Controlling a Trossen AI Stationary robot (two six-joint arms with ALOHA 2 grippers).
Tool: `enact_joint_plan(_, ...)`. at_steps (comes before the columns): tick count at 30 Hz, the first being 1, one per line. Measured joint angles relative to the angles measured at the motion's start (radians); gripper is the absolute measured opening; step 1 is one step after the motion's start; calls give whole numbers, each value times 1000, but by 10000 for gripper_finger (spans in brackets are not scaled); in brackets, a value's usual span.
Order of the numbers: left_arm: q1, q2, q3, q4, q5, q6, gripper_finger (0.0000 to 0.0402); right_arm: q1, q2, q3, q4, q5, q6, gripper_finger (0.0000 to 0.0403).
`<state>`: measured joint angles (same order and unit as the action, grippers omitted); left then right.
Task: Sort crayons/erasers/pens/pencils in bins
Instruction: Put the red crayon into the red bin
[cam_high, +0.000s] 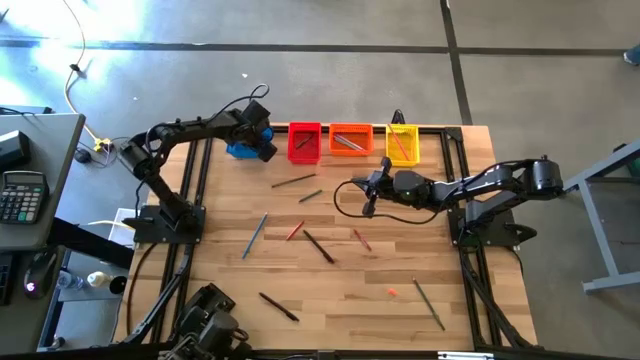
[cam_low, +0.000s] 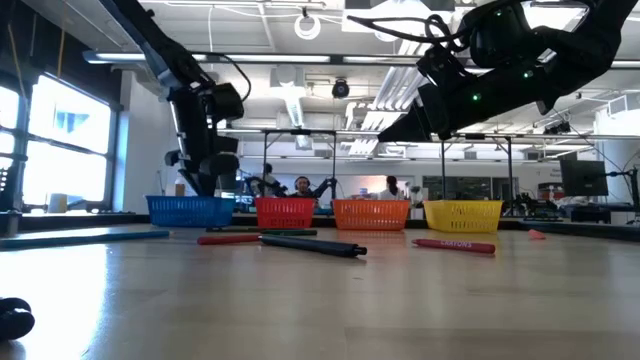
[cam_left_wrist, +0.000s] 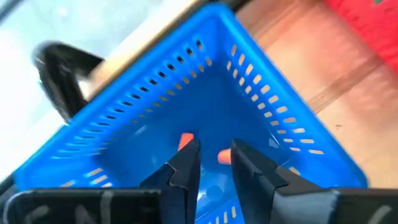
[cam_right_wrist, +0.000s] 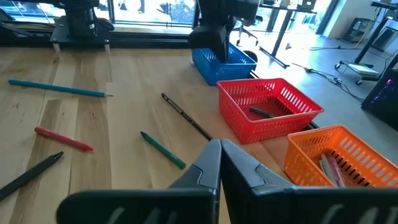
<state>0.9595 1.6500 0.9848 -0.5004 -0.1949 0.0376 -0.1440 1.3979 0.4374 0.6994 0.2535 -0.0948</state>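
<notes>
Four bins (cam_high: 345, 141) in row, sticks (cam_high: 318, 245) scattered

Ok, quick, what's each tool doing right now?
Left tool: open, empty, over the blue bin.
Right tool: shut, holding nothing.

Wooden table (cam_high: 340, 275) with four bins (cam_high: 347, 141) and scattered coloured sticks (cam_high: 254, 236)

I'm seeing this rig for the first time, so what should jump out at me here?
The four bright bins in a row along the table's far edge: the blue bin, red bin, orange bin and yellow bin. The left gripper hangs open over the blue bin, above small orange-pink lumps inside. The right gripper is shut, poised over mid-table, with thin coloured sticks scattered across the wood.
</notes>
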Motion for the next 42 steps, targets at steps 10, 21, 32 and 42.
enact_joint_plan(10,-80,-214,-110,137,-30,-21,52,0,0,0,8,0,10,0)
enact_joint_plan(21,-302,-475,-517,765,27,-80,2,-12,0,175,-338,0,147,0)
enact_joint_plan(32,-447,-459,-802,1425,166,-87,0,92,4,425,-986,-3,519,1)
enact_joint_plan(42,-453,-459,-822,1430,168,-74,0,237,22,472,-1204,15,929,68)
